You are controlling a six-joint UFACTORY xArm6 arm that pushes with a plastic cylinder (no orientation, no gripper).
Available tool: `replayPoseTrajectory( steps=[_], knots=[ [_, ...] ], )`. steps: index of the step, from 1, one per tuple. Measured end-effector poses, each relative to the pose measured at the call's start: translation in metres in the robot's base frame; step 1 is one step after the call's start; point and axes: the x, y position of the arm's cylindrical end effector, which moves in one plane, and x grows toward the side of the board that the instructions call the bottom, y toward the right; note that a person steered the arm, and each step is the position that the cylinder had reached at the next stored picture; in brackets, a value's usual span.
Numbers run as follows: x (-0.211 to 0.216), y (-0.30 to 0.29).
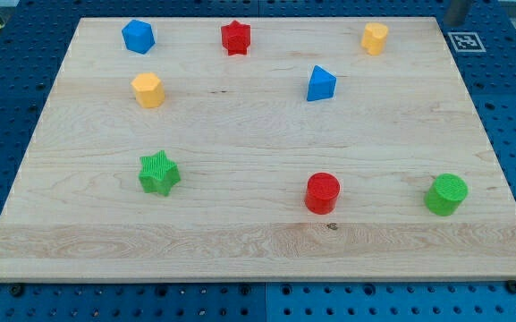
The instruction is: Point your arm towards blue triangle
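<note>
The blue triangle (320, 84) sits on the wooden board (258, 233), right of centre in the upper part. Only a short grey stub of my rod shows at the view's top right edge. My tip (455, 21) is at the board's top right corner, far to the right of and above the blue triangle, touching no block. The nearest block to the tip is a yellow heart (375, 38), to its left.
A blue block (138, 37), a red star (235, 38) and a yellow hexagon (148, 90) lie in the upper left. A green star (158, 173), a red cylinder (322, 193) and a green cylinder (445, 194) lie lower down. A black-and-white marker tag (464, 40) is beside the board's top right corner.
</note>
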Motion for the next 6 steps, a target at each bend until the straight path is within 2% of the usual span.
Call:
replayPoseTrajectory(
  steps=[5,6],
  knots=[
    [0.002,0.001],
    [0.013,0.008]
  ],
)
